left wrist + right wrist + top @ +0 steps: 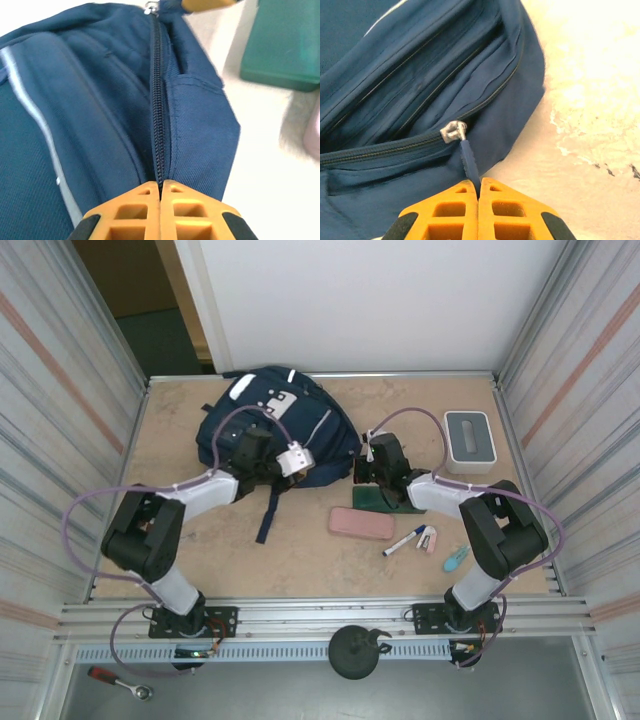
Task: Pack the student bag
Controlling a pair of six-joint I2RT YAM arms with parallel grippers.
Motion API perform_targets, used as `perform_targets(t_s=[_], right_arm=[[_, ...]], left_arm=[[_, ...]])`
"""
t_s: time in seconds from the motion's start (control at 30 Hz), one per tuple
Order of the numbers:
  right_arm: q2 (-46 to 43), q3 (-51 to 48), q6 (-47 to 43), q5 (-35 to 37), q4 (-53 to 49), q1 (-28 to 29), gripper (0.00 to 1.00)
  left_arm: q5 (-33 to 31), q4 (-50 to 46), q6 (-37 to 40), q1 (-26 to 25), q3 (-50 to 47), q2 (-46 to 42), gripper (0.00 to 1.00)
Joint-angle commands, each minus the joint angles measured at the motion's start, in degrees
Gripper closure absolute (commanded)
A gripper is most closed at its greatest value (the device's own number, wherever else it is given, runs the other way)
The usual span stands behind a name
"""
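The student bag [268, 418] is a navy backpack lying at the back middle of the table, with its zipped edge toward the arms. My left gripper [298, 461] is at the bag's near right edge. In the left wrist view its orange jaws [160, 184] are shut on the bag's fabric [100, 125] right at the closed zipper line [158, 100]. My right gripper [366, 466] is at the bag's right corner. It [478, 183] is shut on the blue pull tab [469, 161] that hangs from the silver zipper slider [453, 132].
A dark green flat case [385, 501] [285, 45] lies under the right arm, with a pink pencil case [361, 523] in front of it. A marker [404, 541], a small eraser-like piece [428, 538] and a teal item [456, 558] lie at the near right. A white-grey box [468, 440] stands at the back right.
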Motion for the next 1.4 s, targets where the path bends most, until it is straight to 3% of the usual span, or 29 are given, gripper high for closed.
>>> perform_targets(t_s=[0.0, 0.17, 0.27, 0.47, 0.67, 0.83, 0.97, 1.17, 1.37], right_arm=[[1.40, 2.09, 1.57, 6.62, -3.05, 0.31, 1.00], [1.58, 1.72, 2.51, 5.91, -1.14, 2.65, 1.00], [1.35, 0.87, 2.56, 4.88, -0.07, 3.07, 1.00], [1.04, -0.09, 1.35, -7.19, 1.49, -0.38, 0.99], [-0.86, -0.35, 0.23, -9.68, -0.18, -3.25, 0.81], [0.23, 2.71, -1.27, -21.21, -3.92, -7.77, 0.63], [4.66, 8.80, -2.91, -32.00, -9.43, -10.12, 0.52], [10.79, 14.49, -2.87, -36.03, -11.15, -10.08, 0.47], [15.65, 19.59, -3.26, -38.82, -11.92, -9.67, 0.46]], left_arm=[[-3.96, 1.47, -0.86, 3.53, -3.42, -4.14, 0.92], [-0.96, -4.04, -1.27, 1.99, 0.03, -4.40, 0.64], [-0.33, -4.35, -0.31, -0.94, 0.67, -4.29, 0.54], [0.29, -6.25, -0.90, -4.25, 5.40, 0.21, 0.48], [-0.51, -14.90, -1.36, -4.49, 14.65, 8.65, 0.47], [0.28, -19.60, -1.19, -4.47, 18.04, 11.20, 0.48], [2.11, -20.94, -2.04, -3.68, 19.06, 11.68, 0.56], [2.08, -26.63, -0.13, -3.48, 21.73, 13.11, 0.76], [3.02, -27.66, 0.85, -2.95, 21.92, 12.96, 0.90]])
